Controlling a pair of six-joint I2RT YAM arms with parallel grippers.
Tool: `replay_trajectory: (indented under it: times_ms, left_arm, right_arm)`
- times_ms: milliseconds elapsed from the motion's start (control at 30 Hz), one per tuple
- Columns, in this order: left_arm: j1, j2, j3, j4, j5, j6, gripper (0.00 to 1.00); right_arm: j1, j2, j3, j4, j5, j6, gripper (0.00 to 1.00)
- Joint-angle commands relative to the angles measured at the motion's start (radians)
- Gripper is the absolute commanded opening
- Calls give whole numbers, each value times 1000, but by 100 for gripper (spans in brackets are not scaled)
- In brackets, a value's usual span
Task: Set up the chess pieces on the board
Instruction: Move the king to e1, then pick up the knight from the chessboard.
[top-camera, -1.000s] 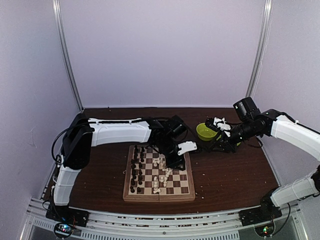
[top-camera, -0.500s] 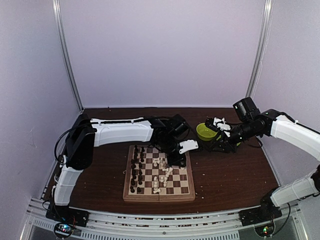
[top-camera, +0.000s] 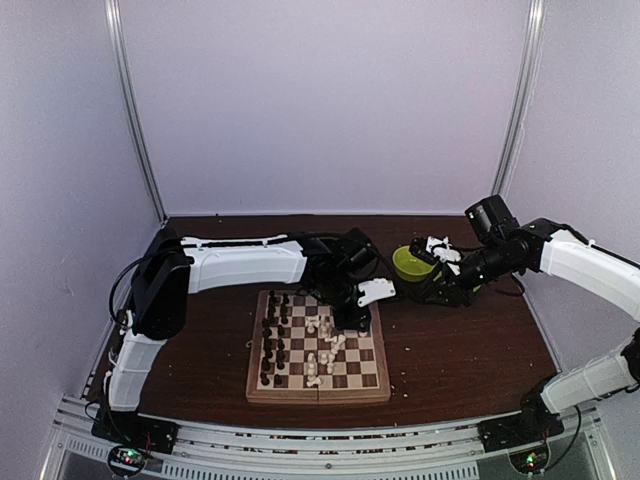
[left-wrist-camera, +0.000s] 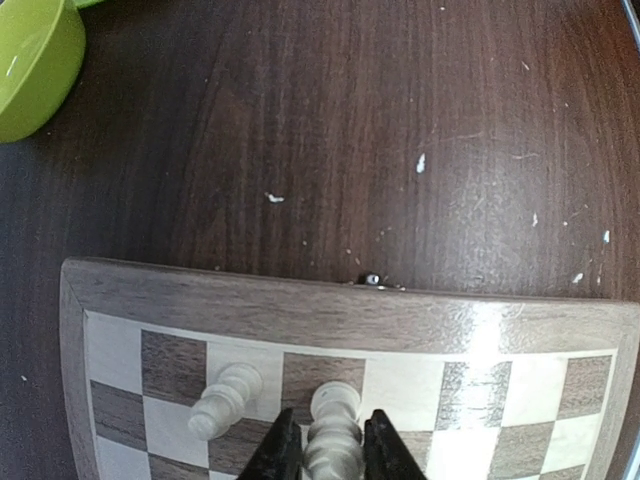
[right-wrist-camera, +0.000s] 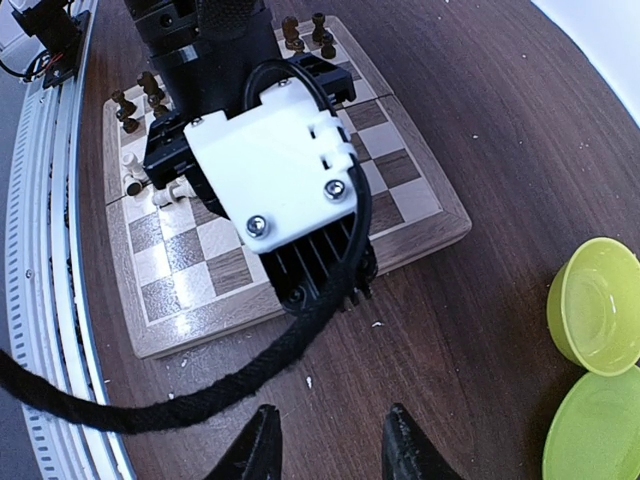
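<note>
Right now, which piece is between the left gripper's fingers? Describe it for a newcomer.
Find the board edge facing the green bowl. Just inside it stands a white piece between the left gripper's black fingers. Like the neighbour beside it, it is upright.

The left wrist view's bottom edge cuts off the white piece and the board.

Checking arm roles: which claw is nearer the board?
Left. The left claw is down on the board, fingers clasping a white piece; the right claw hovers off the board, over the table.
</note>
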Motion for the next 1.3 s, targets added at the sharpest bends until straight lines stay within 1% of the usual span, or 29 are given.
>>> replay_trajectory:
  times_ms: [0,200,333,400,500,600,700,733,833,900,967,1133,1267]
  left_arm:
    - [1,17,31,2,-19,-8,26]
    - [1,-42,0,2,6,-19,36]
    - [1,-141,-50,5,12,-48,44]
    - [1,-198,-98,17,-13,-71,45]
    - [6,-262,-174,28,-79,-123,45]
    - [14,-286,-225,-17,-115,-154,44]
    - [15,-339,-313,-31,-88,-168,43]
    - [14,-364,-360,-27,-70,-171,43]
    - [13,-422,-435,-21,-4,-173,43]
    - [13,-434,-463,-22,36,-172,43]
    - [10,-429,-477,-28,47,-174,43]
    - [4,-403,-491,-28,20,-173,41]
    - [4,-389,-493,-35,-3,-167,36]
  right_arm:
    - [4,6,10,-11,15,-9,35]
    - [4,6,11,-11,14,-9,35]
    - [3,7,12,-12,13,-7,35]
    - [4,8,12,-11,14,-8,35]
    - [5,8,13,-12,13,-9,35]
    - [6,9,13,-14,12,-9,35]
    - [5,6,12,-15,13,-8,35]
    - [7,6,12,-14,12,-9,35]
    - [8,12,13,-14,10,-9,35]
    - [14,18,16,-15,10,-12,35]
    - [21,23,16,-19,13,-13,35]
    - [30,27,15,-19,19,-13,35]
    - [30,25,16,-18,23,-10,35]
